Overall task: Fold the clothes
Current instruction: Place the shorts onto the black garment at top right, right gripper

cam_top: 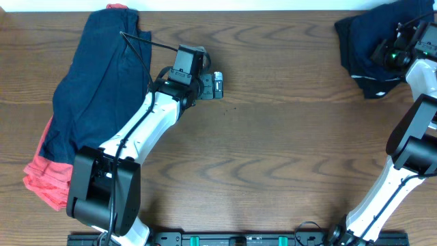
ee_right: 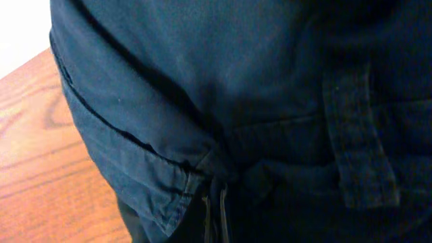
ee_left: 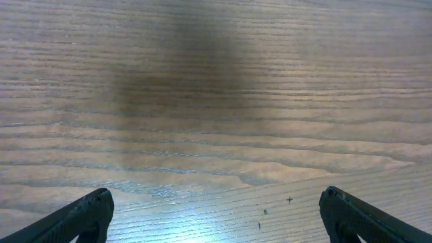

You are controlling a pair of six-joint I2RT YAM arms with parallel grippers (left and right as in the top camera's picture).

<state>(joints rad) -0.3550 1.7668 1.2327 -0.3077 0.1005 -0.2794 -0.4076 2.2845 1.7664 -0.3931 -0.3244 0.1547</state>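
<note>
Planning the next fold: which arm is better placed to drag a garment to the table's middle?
Right. The right end effector is shut on the navy shorts at the far right corner. The left end effector hangs open over bare table, holding nothing.

**A Brown Wooden Table**

The table is brown wood with wavy dark lines across it. A few tiny dark specks sit on the wood. A soft shadow lies there too. A thin white strip runs along the far edge.

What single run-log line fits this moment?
left gripper: open over table | right gripper: shut on navy garment | navy-coral pile: left side, unheld
</note>
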